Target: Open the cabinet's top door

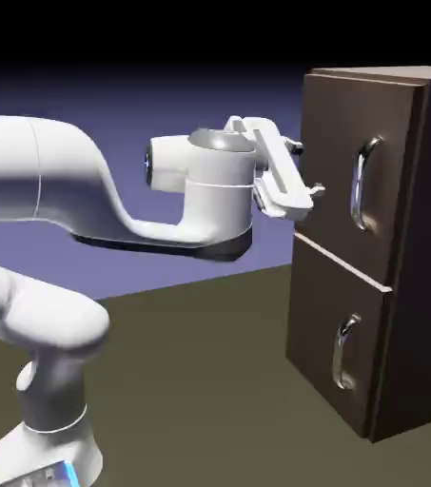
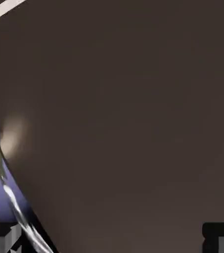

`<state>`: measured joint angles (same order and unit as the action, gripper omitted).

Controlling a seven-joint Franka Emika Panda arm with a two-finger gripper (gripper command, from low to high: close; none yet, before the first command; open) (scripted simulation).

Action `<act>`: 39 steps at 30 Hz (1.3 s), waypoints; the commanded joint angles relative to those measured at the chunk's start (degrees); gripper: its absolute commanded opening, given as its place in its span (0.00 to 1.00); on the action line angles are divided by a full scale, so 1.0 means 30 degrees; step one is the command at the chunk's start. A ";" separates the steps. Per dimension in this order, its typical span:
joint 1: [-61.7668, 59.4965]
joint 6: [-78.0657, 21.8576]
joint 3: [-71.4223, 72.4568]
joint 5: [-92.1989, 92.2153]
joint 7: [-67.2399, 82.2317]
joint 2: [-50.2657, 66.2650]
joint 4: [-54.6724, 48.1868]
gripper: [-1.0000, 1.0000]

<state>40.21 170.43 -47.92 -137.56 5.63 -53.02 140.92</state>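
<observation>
The white two-finger claw is spread wide, gripping nothing, short of the large dark brown top door. Its long curved silver handle runs past one fingertip in the hand view; contact there I can't tell. Best shift sideways towards the handle, straddle the bar squarely, then advance and close.

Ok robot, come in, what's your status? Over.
Pincer wide open, holding nothing. Top door shut, its handle not between the fingertips. Nothing seen blocking the door.
</observation>
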 commanded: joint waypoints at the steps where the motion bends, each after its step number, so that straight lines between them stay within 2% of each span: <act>1: 0.0239 -0.0022 -0.0290 -0.0832 0.0291 -0.0123 -0.0121 0.50; 11: 0.2596 -0.0235 -0.3148 -0.9036 0.3159 -0.1338 -0.1319 0.50; 17: 0.5955 -0.1004 -0.5078 -0.9480 0.2852 0.0011 -0.3616 0.50; 18: 0.5956 -0.1004 -0.5078 -0.9480 0.2852 0.0011 -0.3616 0.00; 25: 0.1805 -0.2407 -0.1764 -0.9125 0.0010 0.1887 -0.1594 0.00; 39: -0.6400 -0.8249 0.7395 0.1359 0.4175 0.0246 0.4720 0.00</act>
<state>21.00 145.63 -25.74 -133.53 18.19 -52.29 155.07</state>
